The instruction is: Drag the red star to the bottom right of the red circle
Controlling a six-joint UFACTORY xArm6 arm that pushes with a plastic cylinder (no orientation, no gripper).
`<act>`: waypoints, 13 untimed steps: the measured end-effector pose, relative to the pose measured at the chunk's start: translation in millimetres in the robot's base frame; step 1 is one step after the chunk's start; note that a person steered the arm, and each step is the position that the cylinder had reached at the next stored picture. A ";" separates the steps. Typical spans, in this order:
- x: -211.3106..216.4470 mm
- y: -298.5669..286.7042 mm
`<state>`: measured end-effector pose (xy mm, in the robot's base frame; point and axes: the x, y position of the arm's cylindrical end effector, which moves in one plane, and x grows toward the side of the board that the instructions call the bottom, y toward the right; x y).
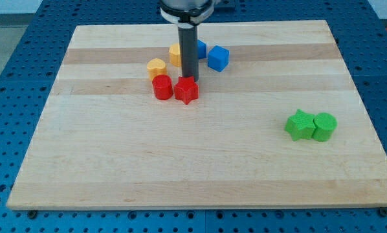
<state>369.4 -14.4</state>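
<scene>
A: What is seen across the table [200,175], starting with the biggest things?

B: A pale wooden table is laid over a blue pegged base. From the view's top a dark rod is brought down, and my tip [191,78] is set just above the red star [186,90], apparently touching its upper edge. No pincer is fitted, so nothing can be said of jaws being apart or together.

A: And the blocks?

B: Near the view's right two green blocks are found touching: a green star [300,125] and a green cylinder [324,126]. By the rod a blue cube [219,57] is seen, then the red circle [162,87], with the red star pressed against its right side, and a yellow block [156,67] just above the circle.

A: How far along is the task judged to be?

B: It is judged nearly done. The star is already placed right of the circle and very slightly lower; a short push toward the view's bottom is still needed.

A: What is hidden?

B: A second yellow block [175,54] and another blue block [200,49] are partly covered by the rod, so their shapes cannot be told
</scene>
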 end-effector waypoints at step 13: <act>45.1 -4.8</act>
